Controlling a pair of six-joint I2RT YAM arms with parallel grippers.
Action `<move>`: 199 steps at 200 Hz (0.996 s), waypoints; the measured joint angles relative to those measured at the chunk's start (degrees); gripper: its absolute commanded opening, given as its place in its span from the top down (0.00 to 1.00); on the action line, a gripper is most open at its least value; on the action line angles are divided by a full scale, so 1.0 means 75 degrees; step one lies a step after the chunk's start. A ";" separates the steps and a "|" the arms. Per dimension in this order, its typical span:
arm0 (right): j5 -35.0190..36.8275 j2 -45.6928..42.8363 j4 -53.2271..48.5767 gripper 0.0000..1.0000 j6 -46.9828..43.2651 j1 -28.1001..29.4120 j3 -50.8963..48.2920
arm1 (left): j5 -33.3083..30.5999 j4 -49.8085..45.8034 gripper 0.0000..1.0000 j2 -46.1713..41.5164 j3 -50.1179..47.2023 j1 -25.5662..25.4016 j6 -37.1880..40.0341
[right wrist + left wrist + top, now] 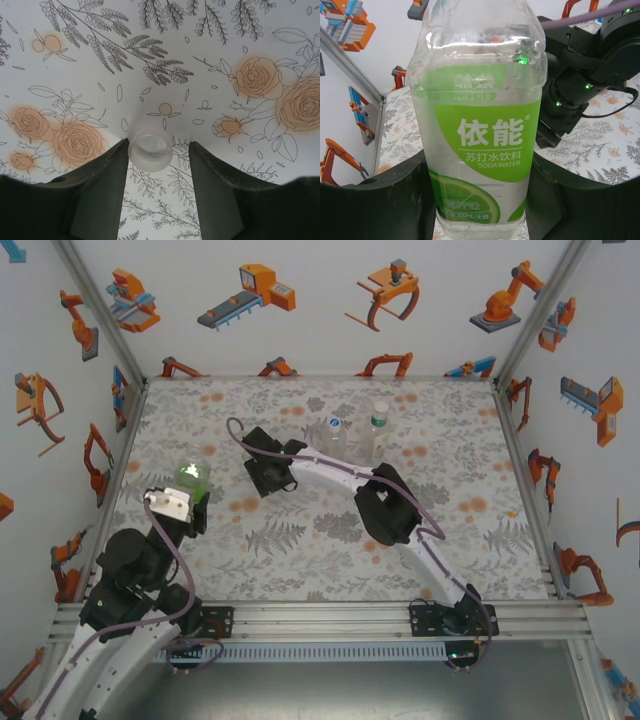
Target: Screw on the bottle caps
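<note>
The step in hand looks to be picking up a cap for the bottle that the left arm presents. The left tool [480,205] is clamped on the green-labelled soda-water bottle [477,125], its fingers pressed against the lower body on both sides. From above, this bottle [192,476] is at the left of the floral mat [300,540] that covers the table. The right tool [158,152] hangs over a pale translucent cap [150,149] lying on the mat. Its fingers stand apart around the cap: one touches the rim, the other is clear of it with mat showing in the gap. In the top view the right tool [264,470] is near the held bottle, toward the table's middle. A clear bottle [335,430] and a taller bottle with a green neck band [378,425] stand close together nearer the far edge. To do this well, the tool should probably centre itself first, or the touching finger may shove the cap sideways as the other comes in. A light squeeze low on the rim seems wise, since so small and slick a piece could pop out. Which way up the cap lies I cannot tell, and that matters for meeting the thread squarely.
</note>
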 measured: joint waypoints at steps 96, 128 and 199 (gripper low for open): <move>0.0131 0.0131 -0.0111 0.58 -0.0085 0.0023 0.0224 | 0.0012 0.0003 1.00 0.0239 0.0000 0.0000 0.0026; 0.0157 0.0131 -0.0181 0.59 -0.0082 0.0096 0.0227 | 0.0017 0.0000 1.00 0.0335 0.0000 0.0000 0.0055; 0.0280 0.0076 -0.0248 0.64 -0.0085 0.0143 0.0152 | 0.0114 0.0029 1.00 0.0685 0.0000 0.0000 0.0087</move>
